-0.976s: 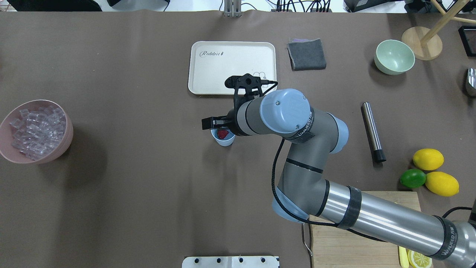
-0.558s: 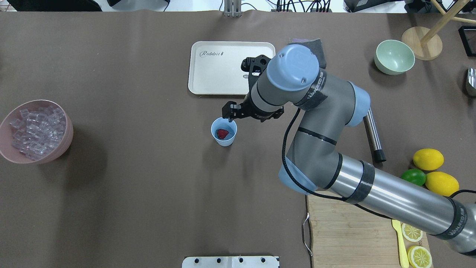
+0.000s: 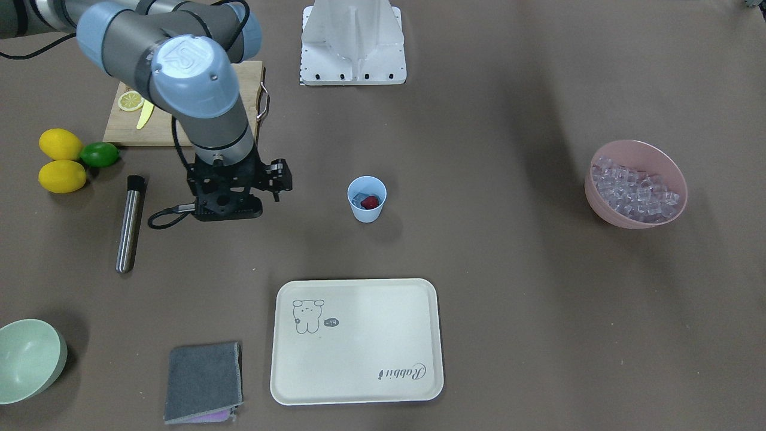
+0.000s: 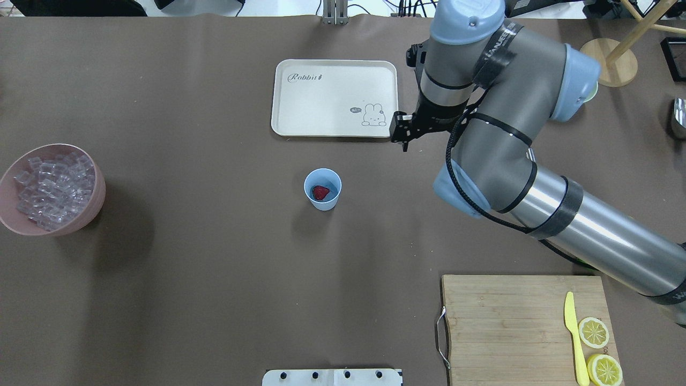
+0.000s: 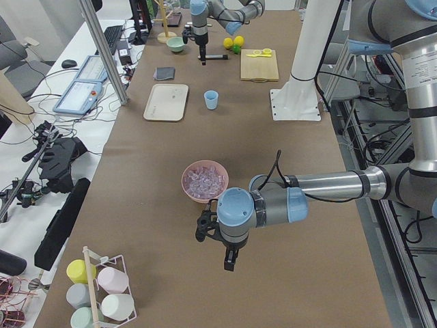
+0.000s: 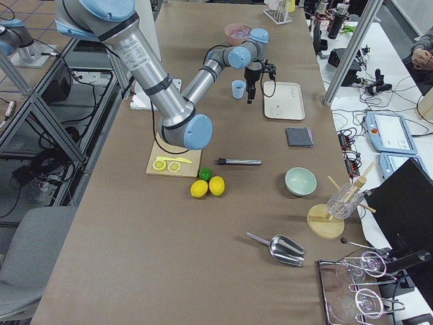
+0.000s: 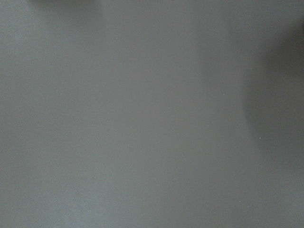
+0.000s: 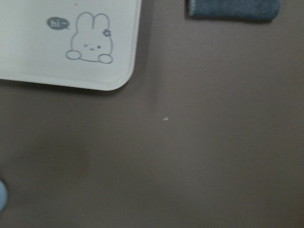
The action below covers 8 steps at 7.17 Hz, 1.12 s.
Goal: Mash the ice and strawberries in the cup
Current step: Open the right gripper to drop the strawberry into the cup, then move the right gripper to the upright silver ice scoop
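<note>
Looks loaded but unmashed — find the small red strawberry [image 4: 320, 192] whole, beside a small clear ice cube [image 3: 358, 199], inside the small light blue tapered plastic cup [image 4: 322, 202] standing upright in the middle of the brown surface [image 4: 214, 268], well apart from the pink bowl [image 4: 99, 195] of spare cubes. Left to do, by judgement: fetch the slim steel rod with a black end [image 3: 128, 221] (likely the masher, lying flat and untouched) and pound the contents. See the right claw [image 3: 236, 185] spread open and empty near that rod — the left claw [image 5: 229, 262] is empty too, though cannot tell whether it is open or closed.
</note>
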Tool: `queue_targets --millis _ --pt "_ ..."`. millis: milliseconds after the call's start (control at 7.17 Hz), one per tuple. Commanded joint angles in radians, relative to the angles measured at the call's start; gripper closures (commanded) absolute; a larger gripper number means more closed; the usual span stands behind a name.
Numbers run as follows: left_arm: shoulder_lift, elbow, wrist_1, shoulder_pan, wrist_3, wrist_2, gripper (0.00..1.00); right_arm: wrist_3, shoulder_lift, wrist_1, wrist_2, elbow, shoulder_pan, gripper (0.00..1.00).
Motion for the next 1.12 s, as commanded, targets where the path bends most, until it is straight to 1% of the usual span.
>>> queue_targets --millis 0,139,279,418,697,836,976 --pt "0.007 -0.002 -0.018 0.0 0.0 0.003 0.01 -0.248 -0.147 -0.013 0.004 -0.009 0.08 0.0" --pt "0.013 0.002 -0.061 0.0 0.0 0.008 0.01 -0.26 -0.175 0.03 0.007 -0.05 0.103 0.0" --pt "0.021 0.004 -0.077 0.0 0.0 0.009 0.01 -0.255 -0.177 0.094 0.045 -0.132 0.117 0.0" --pt "0.022 0.005 -0.077 0.0 -0.001 0.009 0.01 -0.254 -0.188 0.154 0.079 -0.186 0.131 0.0" --pt "0.041 0.005 -0.089 0.0 0.0 0.009 0.01 -0.251 -0.22 0.241 0.12 -0.256 0.148 0.01" --pt "0.041 0.005 -0.1 0.0 0.0 0.009 0.01 -0.235 -0.246 0.275 0.126 -0.256 0.148 0.03" --pt "0.041 0.005 -0.1 0.0 0.0 0.011 0.01 -0.181 -0.264 0.3 0.139 -0.256 0.148 0.06"
